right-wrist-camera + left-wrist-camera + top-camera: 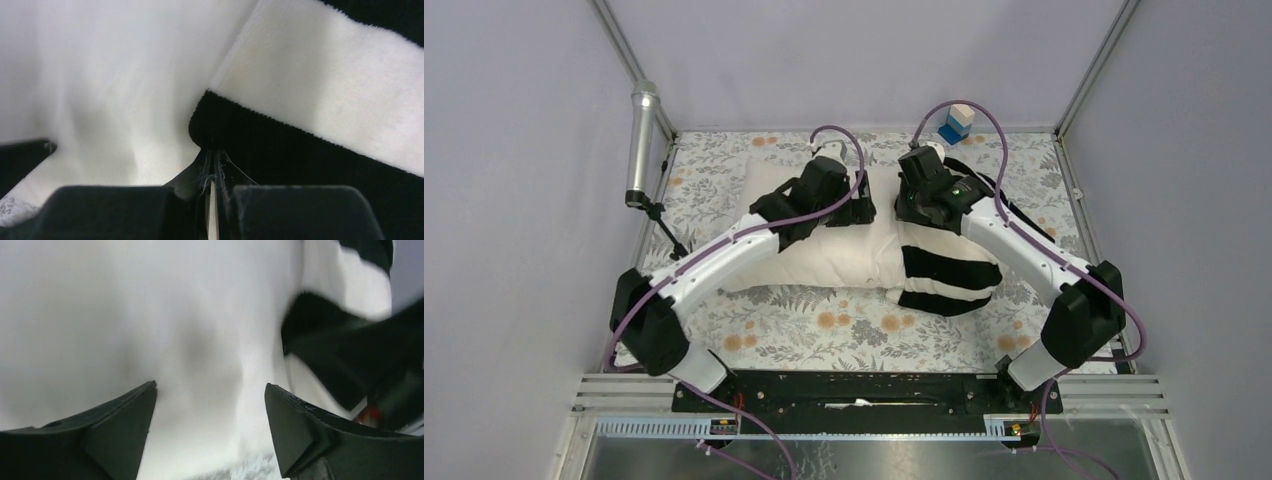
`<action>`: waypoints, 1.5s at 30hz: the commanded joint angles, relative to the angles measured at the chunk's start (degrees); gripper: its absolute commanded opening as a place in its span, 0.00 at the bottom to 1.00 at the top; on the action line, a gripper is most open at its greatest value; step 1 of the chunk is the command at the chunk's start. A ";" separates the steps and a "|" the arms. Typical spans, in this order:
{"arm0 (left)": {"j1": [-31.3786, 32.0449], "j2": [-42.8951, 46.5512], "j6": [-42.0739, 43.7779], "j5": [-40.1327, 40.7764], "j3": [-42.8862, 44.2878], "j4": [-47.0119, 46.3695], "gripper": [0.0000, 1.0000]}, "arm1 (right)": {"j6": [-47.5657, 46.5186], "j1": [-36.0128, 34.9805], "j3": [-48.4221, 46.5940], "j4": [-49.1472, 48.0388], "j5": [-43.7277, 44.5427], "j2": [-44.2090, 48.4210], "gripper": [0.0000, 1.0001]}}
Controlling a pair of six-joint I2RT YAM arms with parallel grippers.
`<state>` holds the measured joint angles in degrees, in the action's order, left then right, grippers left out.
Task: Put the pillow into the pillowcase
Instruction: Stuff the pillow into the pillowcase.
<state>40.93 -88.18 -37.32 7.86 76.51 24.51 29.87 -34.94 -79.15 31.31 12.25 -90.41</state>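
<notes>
The cream pillow (824, 262) lies across the middle of the table, and its right end sits inside the black-and-white striped pillowcase (946, 272). My left gripper (862, 211) hangs open over the pillow's right part. In the left wrist view its fingers straddle bare pillow (150, 315) with nothing held between them (210, 386), and the pillowcase (362, 287) shows at the upper right. My right gripper (911, 208) is shut on the pillowcase's black hem (235, 125) at its mouth, with its fingertips (212, 154) pinching the cloth beside the pillow (110, 75).
A floral cover (824, 328) drapes the table. A blue and white box (957, 123) stands at the back edge. A silver cylinder on a stand (640, 140) rises at the left edge. Metal frame posts and grey walls close in the sides.
</notes>
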 commanded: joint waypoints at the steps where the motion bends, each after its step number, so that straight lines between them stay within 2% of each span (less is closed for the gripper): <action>1: 7.05 9.28 10.64 12.86 1.68 13.20 0.91 | -0.52 0.44 -4.67 -1.90 0.30 3.99 0.16; 2: 8.15 9.93 11.06 15.16 1.10 15.80 0.98 | -0.57 0.40 -4.88 -1.18 0.99 4.92 0.21; 6: 14.43 9.64 9.45 21.12 -3.54 21.79 0.99 | -0.49 0.45 -3.06 0.75 2.26 9.54 0.37; 11: 18.52 2.74 10.16 22.15 -9.32 13.70 0.99 | -0.38 0.44 -0.58 0.80 1.96 12.56 0.48; 13: 17.55 -1.70 9.94 25.37 -9.19 10.32 0.96 | -0.58 0.42 -0.31 1.78 2.94 13.87 0.58; 14: 16.34 -3.59 9.48 25.10 -8.15 9.18 0.91 | -0.60 0.40 0.55 1.97 3.95 15.34 0.65; 15: 15.12 -4.89 8.92 24.52 -6.85 8.66 0.80 | -0.72 0.41 1.92 2.05 5.54 17.12 0.73; 16: 14.14 -5.38 8.59 24.18 -5.40 7.89 0.64 | -0.85 0.42 3.33 2.36 8.01 18.94 0.81; 17: 13.20 -5.43 8.32 23.99 -3.91 7.29 0.41 | -0.97 0.43 5.17 2.64 11.06 20.89 0.91; 18: 12.01 -5.43 8.20 23.25 -2.21 7.24 0.09 | -0.95 0.67 7.23 2.68 14.31 23.00 0.98; 19: 10.46 -5.57 7.86 22.46 -0.18 8.00 0.00 | -0.91 1.40 8.96 2.56 15.88 24.73 0.99; 21: 7.22 -5.49 7.68 19.58 3.80 9.15 0.00 | -0.36 2.60 11.48 2.34 16.26 27.57 0.99; 24: 0.88 -4.16 5.70 8.93 8.38 9.41 0.00 | -0.38 2.60 13.76 1.03 12.32 30.43 1.00; 27: -1.97 -5.03 5.87 3.60 13.76 11.01 0.00 | -0.06 1.24 15.62 1.90 8.74 30.25 1.00; 28: -2.43 -5.56 5.98 2.47 15.41 11.61 0.00 | 0.19 -0.66 16.15 2.48 10.08 30.17 1.00; 32: -3.66 -7.75 6.29 0.12 20.12 12.90 0.00 | 3.25 -11.86 14.61 6.80 25.22 31.34 0.99; 34: -4.07 -8.27 6.38 0.17 21.27 13.10 0.00 | 4.61 -15.27 13.82 10.00 30.60 31.78 1.00; 38: -4.54 -8.29 6.68 0.05 22.69 13.17 0.00 | 5.08 -19.01 16.12 11.35 31.51 30.97 1.00; 41: -4.54 -8.02 7.30 -0.91 23.85 13.24 0.00 | 5.23 -22.25 16.44 10.26 34.65 26.31 1.00; 43: -4.54 -7.49 7.70 -1.04 24.27 13.33 0.00 | 4.86 -22.22 16.00 9.53 39.50 22.46 1.00; 45: -4.50 -6.89 8.27 -1.48 24.57 13.31 0.00 | 2.42 -21.67 15.30 7.20 40.79 19.01 1.00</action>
<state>36.67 -98.02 -29.76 8.25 95.81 44.01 33.54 -56.71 -63.18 41.12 44.01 -65.36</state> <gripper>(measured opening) 0.051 0.993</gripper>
